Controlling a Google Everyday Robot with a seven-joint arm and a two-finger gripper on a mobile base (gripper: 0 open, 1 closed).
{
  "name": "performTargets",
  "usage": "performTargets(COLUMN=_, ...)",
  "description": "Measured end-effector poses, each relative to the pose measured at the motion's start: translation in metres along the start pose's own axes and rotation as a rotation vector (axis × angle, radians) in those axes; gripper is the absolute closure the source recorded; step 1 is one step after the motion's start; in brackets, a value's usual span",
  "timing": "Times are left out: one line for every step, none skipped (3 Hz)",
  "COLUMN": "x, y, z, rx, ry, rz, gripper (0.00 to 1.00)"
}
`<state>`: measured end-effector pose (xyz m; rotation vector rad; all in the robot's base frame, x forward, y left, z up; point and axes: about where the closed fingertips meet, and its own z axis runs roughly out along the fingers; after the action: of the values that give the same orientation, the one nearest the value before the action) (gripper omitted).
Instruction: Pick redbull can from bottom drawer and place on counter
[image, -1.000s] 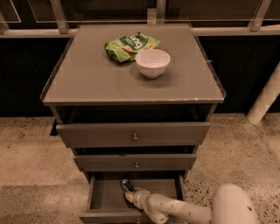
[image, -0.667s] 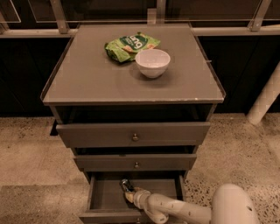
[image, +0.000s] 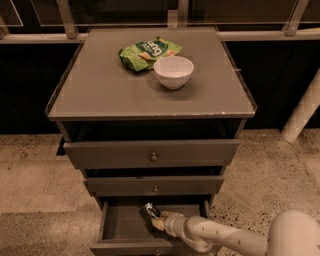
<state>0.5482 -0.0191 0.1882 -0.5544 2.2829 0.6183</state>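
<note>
In the open bottom drawer (image: 120, 226), the redbull can (image: 149, 209) tilts, long axis running up toward the back-left, its lower end clamped in the jaws of the gripper (image: 156, 219) reaching from the right.

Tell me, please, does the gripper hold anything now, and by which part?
Yes, the redbull can, by its lower end. The gripper is inside the open bottom drawer, with the redbull can clamped in its jaws.

gripper (image: 157, 221) in bottom drawer (image: 125, 223), partly hiding redbull can (image: 150, 209) | drawer's front cut off by lower edge
</note>
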Motion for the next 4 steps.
performTargets(x=-0.016, y=-0.005, z=-0.037, rx=-0.081, ry=0.022, rz=-0.085, gripper=1.00)
performTargets(x=-0.018, y=0.008, z=-0.040, rx=-0.134, ry=0.027, rz=-0.092, gripper=1.00)
performTargets(x=-0.018, y=0.008, z=-0.040, rx=-0.135, ry=0.027, rz=-0.092, gripper=1.00)
performTargets(x=-0.025, y=0.010, z=-0.049, rx=-0.179, ry=0.032, rz=-0.104, gripper=1.00)
